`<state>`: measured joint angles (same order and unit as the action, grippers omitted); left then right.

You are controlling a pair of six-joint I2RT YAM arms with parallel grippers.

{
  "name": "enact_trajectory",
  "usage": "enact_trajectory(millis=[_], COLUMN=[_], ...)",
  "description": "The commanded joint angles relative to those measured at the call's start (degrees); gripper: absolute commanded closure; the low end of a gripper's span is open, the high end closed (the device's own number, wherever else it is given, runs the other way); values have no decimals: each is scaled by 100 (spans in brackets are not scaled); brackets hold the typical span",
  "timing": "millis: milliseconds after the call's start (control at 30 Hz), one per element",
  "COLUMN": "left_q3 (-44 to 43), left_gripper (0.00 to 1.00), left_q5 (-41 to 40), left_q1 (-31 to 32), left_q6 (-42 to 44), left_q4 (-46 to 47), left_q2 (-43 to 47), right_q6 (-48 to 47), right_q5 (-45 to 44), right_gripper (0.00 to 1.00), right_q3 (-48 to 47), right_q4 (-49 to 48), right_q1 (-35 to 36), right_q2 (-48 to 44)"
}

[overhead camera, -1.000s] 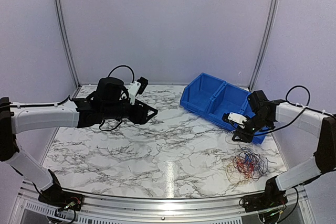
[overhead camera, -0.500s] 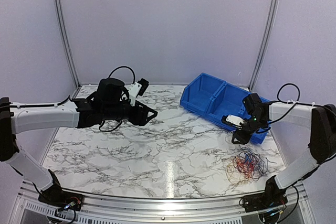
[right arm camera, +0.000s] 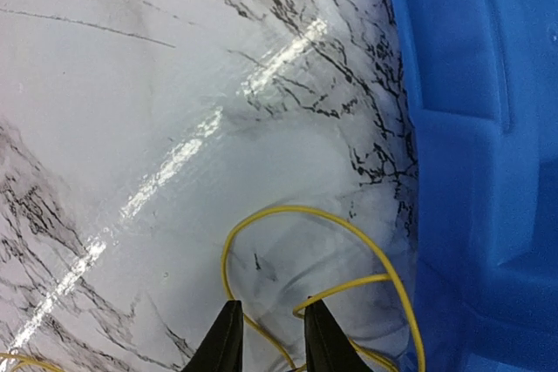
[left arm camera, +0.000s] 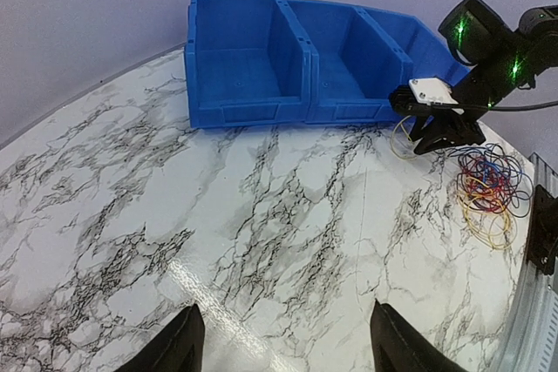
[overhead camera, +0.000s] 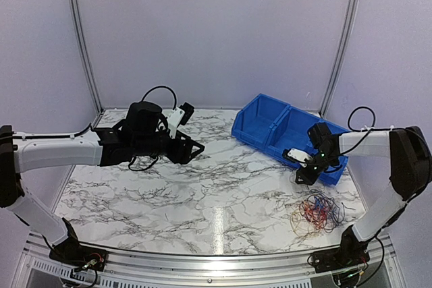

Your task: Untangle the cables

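**Item: cable tangle, one yellow strand half drawn out.**

I log the cables (overhead camera: 317, 211) heaped at 4 o'clock on the bench (overhead camera: 169, 193), not yet untangled. My right hand (right arm camera: 270, 337) sits at the heap's 11 o'clock, by the blue bin (overhead camera: 250, 136). It is narrowly spread, with a yellow cable (right arm camera: 301, 208) loop running between its fingers, and no clamp shows. My left hand (left arm camera: 283, 350) is spread wide, empty, at 10 o'clock. My judgement: press together fully on that strand, then draw slowly toward 9 o'clock, clear of the heap. Against a second ago, the right wrist has drifted toward 9 o'clock and the heap is unmoved.
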<state>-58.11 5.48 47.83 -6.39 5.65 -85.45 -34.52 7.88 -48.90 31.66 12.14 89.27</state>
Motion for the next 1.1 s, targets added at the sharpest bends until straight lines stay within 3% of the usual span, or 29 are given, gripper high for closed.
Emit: enact_trajectory(millis=[0,167,400,633,833,933,1067], left_q3=[-78,-78,-62,-34,144,80,-139], left_gripper=[32,32,32,34,35,35,31], left_q5=[-88,-104,-117,-56,504,667,4], left_q1=[46,64,84,107,162,445,1212], left_q6=[136,170,262,402,270,-173,-340], left_q4=[-149,-158,-169,-139,336,705,1332], left_q2=[173,179,157,-11,-107,-77,-77], right_q6=[145,186,174,-146,-353,-372,-417], right_q5=[-67,30,395,1854,2454,2531,2752], right_gripper=[79,100,100,100,100,100,100], right_q3=[-128,-133,-278,-964,-1881,-2264,-2524], right_q4=[-233,-165,414,1278,1905,2093,2069], right_q1=[34,36,37,84,294,480,729], right_q2=[91,-81,-886,-2177,-2502,-2516,-2583])
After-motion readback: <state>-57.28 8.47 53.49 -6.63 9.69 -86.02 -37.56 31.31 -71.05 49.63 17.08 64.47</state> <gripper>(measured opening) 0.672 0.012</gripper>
